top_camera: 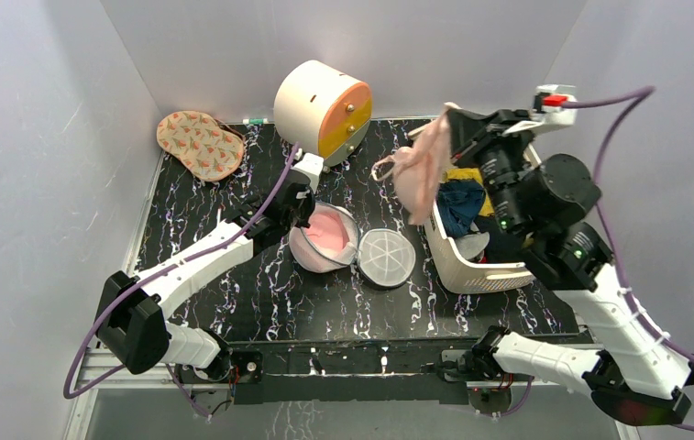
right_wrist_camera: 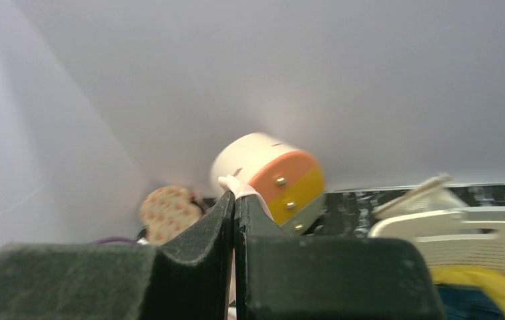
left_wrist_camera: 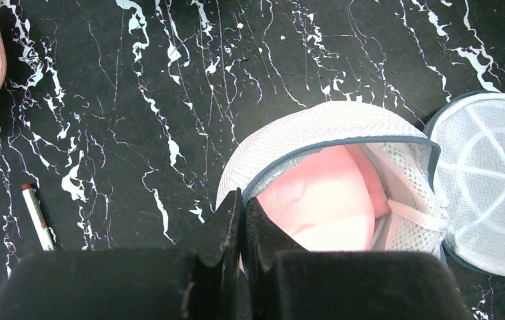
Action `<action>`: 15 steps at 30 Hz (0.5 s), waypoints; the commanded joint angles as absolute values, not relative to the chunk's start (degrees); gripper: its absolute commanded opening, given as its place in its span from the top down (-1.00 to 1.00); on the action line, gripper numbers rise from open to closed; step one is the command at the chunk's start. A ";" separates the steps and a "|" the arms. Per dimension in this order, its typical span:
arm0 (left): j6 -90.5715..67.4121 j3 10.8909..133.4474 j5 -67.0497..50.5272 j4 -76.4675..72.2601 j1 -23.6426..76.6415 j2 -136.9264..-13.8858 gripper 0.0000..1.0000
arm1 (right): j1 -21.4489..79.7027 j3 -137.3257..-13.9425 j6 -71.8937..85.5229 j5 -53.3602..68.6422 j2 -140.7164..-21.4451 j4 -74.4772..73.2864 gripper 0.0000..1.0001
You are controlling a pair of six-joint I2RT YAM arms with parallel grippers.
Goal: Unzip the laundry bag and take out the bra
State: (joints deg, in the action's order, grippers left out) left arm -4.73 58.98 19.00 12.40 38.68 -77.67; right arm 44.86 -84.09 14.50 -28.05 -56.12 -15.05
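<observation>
Bra (top_camera: 421,174) hangs clear of the laundry bag (left_wrist_camera: 303,123), up and to the right of it and well apart, with no part touching the mesh. Right fingers (right_wrist_camera: 211,223) are pressed together on a pale fold of it. The cloth drapes straight down below the pinch, so its long axis runs near vertical, with a strap looped out on the laundry-bag side. The lower end appears to dangle over the bag-side wall of the basket (top_camera: 471,268), which stands just right of the laundry bag.

Laundry bag lies on the tabletop (top_camera: 260,298), zipper open, its round flap (top_camera: 387,257) folded out flat to its right. Left fingers (left_wrist_camera: 226,223) are closed tight, tips at the bag's left rim beside the zipper line. Cannot tell whether mesh is caught between them. A pink padded shape (left_wrist_camera: 323,200) shows inside the mouth: a 2nd cup, a 2nd garment or lining, cannot tell.

Relation that matters: the bra is below the right fingers, not beside them, and sits to the right of the laundry bag on the basket side.

Judgement:
- Unzipping is done and removal is all but done. What remains is a place to set the bra down.
- Of the 2 arms only the right has it. The left is low at the laundry bag, far from the cloth.
- Released where it hangs, the bra would likely catch on the basket wall. Bare tabletop in front of the laundry bag looks the safer spot.
- Risk: the dangling strap snagging the basket rim.
</observation>
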 commanded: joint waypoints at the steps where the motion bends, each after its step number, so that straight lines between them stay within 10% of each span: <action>1: -5.22 59.75 18.39 12.09 38.04 -75.31 1.00 | 44.61 -87.53 2.77 -43.97 -52.70 -18.10 1.00; 15: -5.98 59.12 17.76 12.02 37.88 -74.90 1.00 | 43.96 -55.73 1.73 -64.86 -49.10 -13.38 1.00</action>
State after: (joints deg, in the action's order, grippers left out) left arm -5.37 58.98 17.89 12.43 38.30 -77.30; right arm 44.53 -61.23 -2.79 -58.98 -42.48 -13.43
